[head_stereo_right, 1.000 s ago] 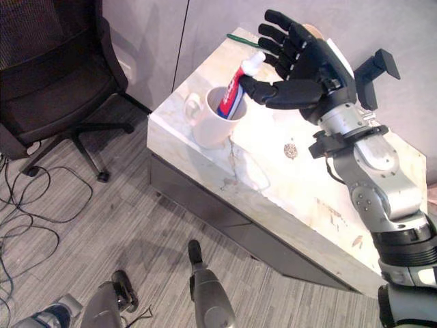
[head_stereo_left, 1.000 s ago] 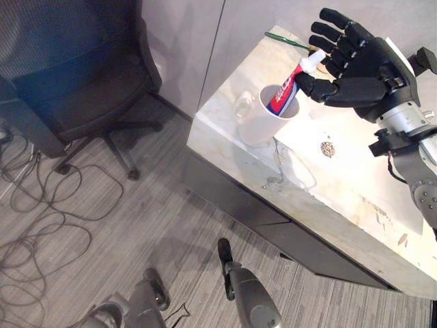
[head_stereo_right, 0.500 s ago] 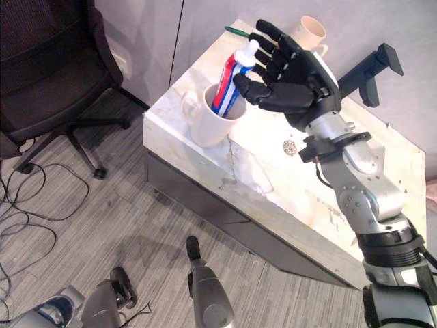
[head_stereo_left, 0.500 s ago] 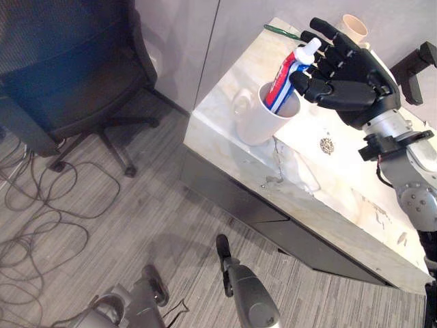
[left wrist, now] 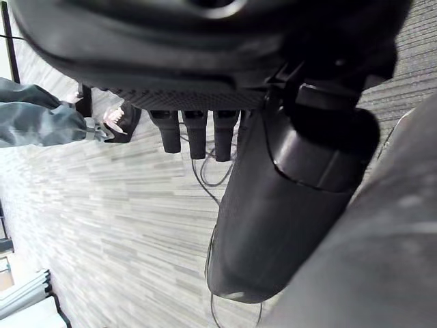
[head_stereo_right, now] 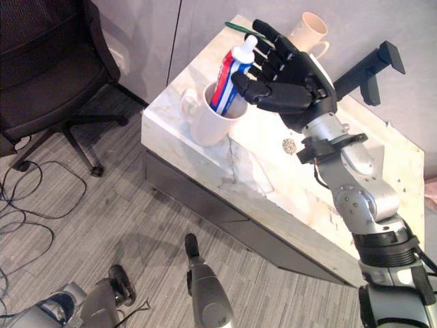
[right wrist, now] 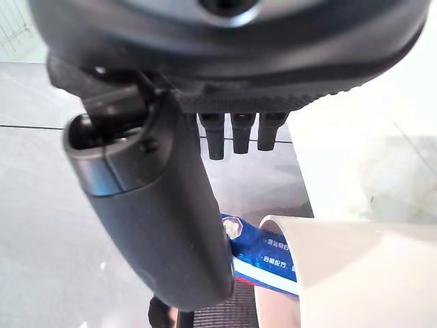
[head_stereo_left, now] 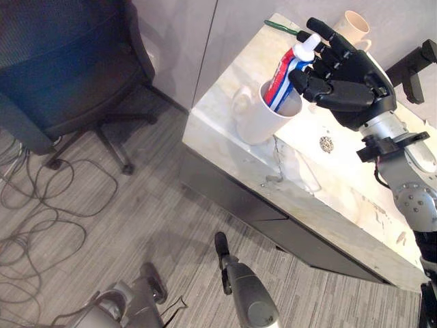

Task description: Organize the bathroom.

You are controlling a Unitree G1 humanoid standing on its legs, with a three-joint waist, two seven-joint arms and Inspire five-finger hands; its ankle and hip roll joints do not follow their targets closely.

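Red-white-blue toothpaste tube (head_stereo_right: 229, 70) — white-capped, leaning in white mug (head_stereo_right: 208, 117).

Print on the toothpaste tube (right wrist: 263, 258) seems illegible.
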